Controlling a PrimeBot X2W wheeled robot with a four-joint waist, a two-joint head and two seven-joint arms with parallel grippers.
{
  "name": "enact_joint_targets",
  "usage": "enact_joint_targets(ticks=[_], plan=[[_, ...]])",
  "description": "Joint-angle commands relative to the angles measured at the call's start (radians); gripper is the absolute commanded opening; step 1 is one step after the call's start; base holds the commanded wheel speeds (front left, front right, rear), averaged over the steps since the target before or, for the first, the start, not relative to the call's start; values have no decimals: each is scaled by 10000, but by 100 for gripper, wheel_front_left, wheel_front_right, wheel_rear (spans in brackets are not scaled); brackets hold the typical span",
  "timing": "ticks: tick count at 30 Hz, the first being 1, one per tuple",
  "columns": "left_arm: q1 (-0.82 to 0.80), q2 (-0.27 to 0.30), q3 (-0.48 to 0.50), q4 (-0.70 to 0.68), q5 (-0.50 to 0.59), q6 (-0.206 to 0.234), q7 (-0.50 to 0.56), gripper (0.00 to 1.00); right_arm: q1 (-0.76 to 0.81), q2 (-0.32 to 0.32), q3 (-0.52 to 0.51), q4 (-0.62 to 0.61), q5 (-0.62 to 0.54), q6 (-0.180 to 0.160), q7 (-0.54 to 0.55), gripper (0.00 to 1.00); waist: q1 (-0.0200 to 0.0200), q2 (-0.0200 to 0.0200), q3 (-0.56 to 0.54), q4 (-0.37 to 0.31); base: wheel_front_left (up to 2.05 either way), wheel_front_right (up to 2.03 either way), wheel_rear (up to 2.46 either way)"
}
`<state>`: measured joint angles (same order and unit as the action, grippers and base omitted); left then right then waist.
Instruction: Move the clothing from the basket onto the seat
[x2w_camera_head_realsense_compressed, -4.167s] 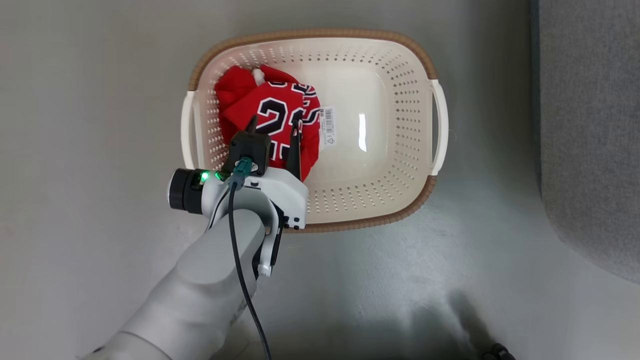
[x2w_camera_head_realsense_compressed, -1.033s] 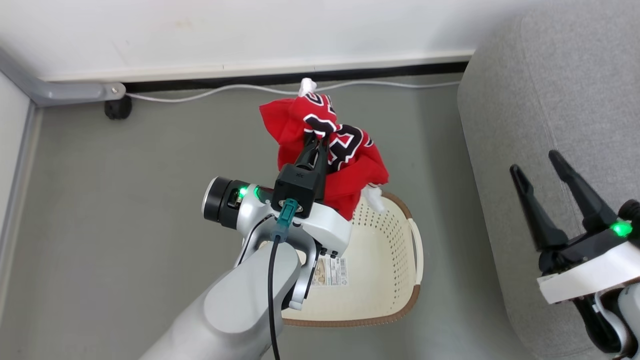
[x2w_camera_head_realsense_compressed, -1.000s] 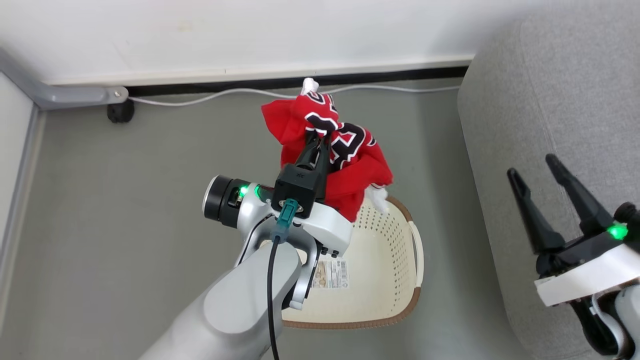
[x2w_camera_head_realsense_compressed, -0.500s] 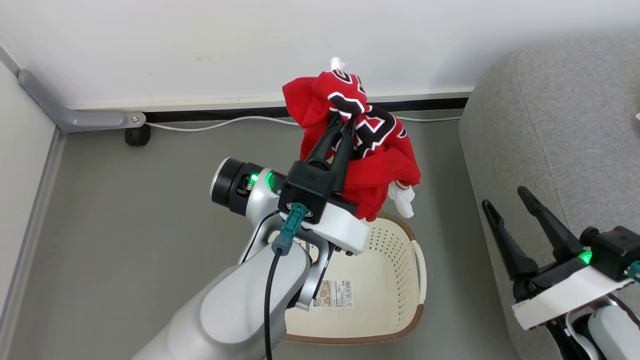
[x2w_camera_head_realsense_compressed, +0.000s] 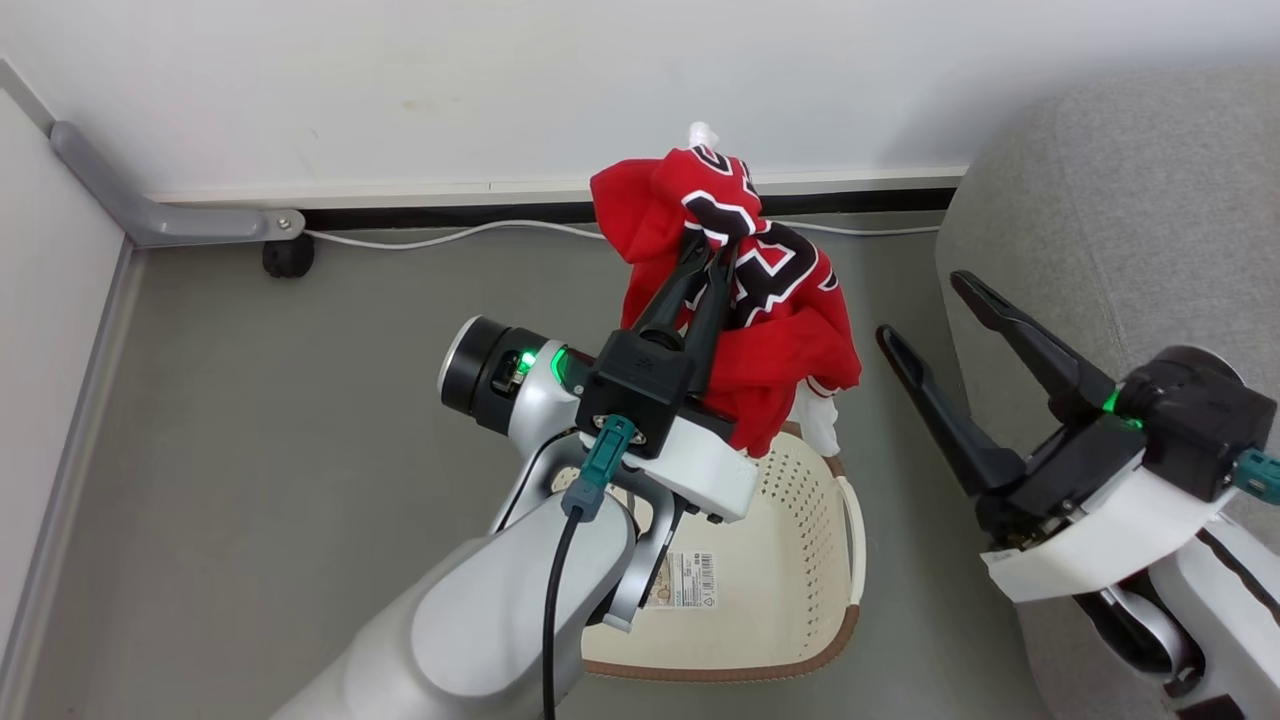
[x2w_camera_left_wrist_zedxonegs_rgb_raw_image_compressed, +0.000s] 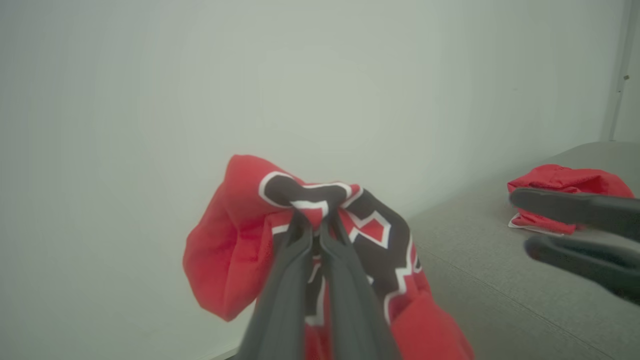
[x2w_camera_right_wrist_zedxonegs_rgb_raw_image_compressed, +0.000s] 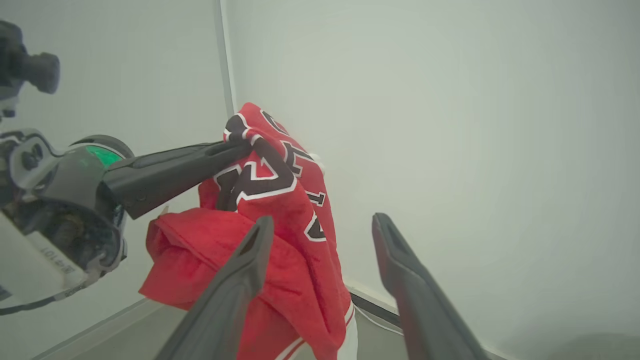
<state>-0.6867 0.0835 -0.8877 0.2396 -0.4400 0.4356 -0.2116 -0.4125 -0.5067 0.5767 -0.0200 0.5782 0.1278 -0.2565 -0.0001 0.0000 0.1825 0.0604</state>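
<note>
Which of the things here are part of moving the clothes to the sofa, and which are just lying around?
Job: red number jersey pinched in the left gripper; second red garment lying on the grey sofa; cream laundry basket; open right gripper.
Lying about: white cable; black caster; grey metal bar.

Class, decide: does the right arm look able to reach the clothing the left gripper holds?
Probably yes. The right gripper is open, its fingers aimed at the clothing across bare air; the left gripper, shut on it, holds it above the basket.
</note>
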Motion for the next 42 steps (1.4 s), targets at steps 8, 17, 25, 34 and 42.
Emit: enact_joint_targets(ticks=[8, 17, 25, 34, 42], plan=[[-691, -8, 141, -242, 9, -146, -146, 0, -1503, -479, 887, -12, -120, 29, -53, 100, 1, 0, 73, 317, 0, 0, 0], [-760, -119, -96, -188, -52, -309, -223, 0, -2723, -829, 2504, 1072, 460, 29, -53, 100, 1, 0, 116, 546, 0, 0, 0], [-829, -237, -410, -41, -199, -510, -296, 0, -3959, -1049, 5386, 1938, 1932, 29, -53, 100, 1, 0, 184, 724, 0, 0, 0], [-869, -305, -638, 134, -378, -561, -395, 0, -4660, -835, 6262, 2599, 2772, 29, -53, 0, 1, 0, 307, 749, 0, 0, 0], [-832, -320, -704, 406, -495, -597, -452, 0, -4225, -959, 5434, 2392, 2747, 29, -53, 0, 1, 0, 379, 613, 0, 0, 0]])
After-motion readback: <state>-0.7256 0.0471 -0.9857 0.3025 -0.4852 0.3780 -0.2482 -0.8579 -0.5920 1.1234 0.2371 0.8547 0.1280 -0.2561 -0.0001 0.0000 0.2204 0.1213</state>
